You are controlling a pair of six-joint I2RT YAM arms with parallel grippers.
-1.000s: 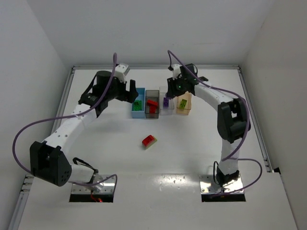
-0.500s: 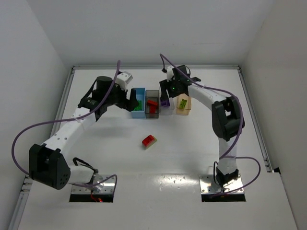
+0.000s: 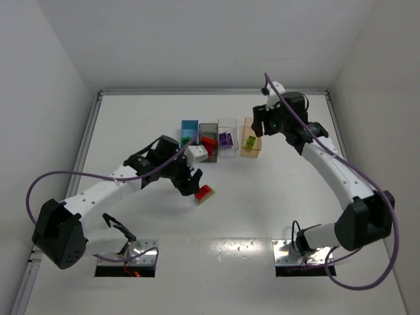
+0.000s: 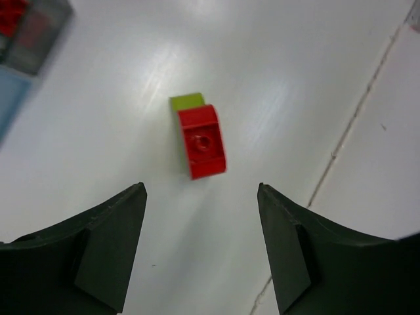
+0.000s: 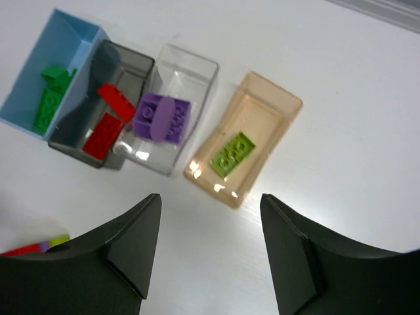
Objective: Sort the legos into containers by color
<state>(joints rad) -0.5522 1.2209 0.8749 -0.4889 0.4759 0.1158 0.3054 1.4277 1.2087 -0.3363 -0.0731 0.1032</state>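
A small stack of legos lies on the white table: a red brick (image 4: 203,141) with a lime brick (image 4: 187,102) at its far end, also seen in the top view (image 3: 205,193). My left gripper (image 4: 201,190) is open and empty, hovering just short of the stack (image 3: 194,184). My right gripper (image 5: 210,200) is open and empty above the table by the orange bin. The blue bin (image 5: 65,39) holds green bricks (image 5: 51,98). The grey bin (image 5: 125,59) holds red bricks (image 5: 108,115). The clear bin (image 5: 197,65) holds a purple brick (image 5: 163,117). The orange bin (image 5: 275,98) holds a lime brick (image 5: 231,153).
The four bins stand side by side in a row at the table's far middle (image 3: 189,128). White walls close the table at the left, back and right. A seam in the table surface (image 4: 354,118) runs to the right of the stack.
My left arm swung from the blue bin down toward the near side and now hovers by the red and lime stack. My right gripper moved off the clear bin to the right.
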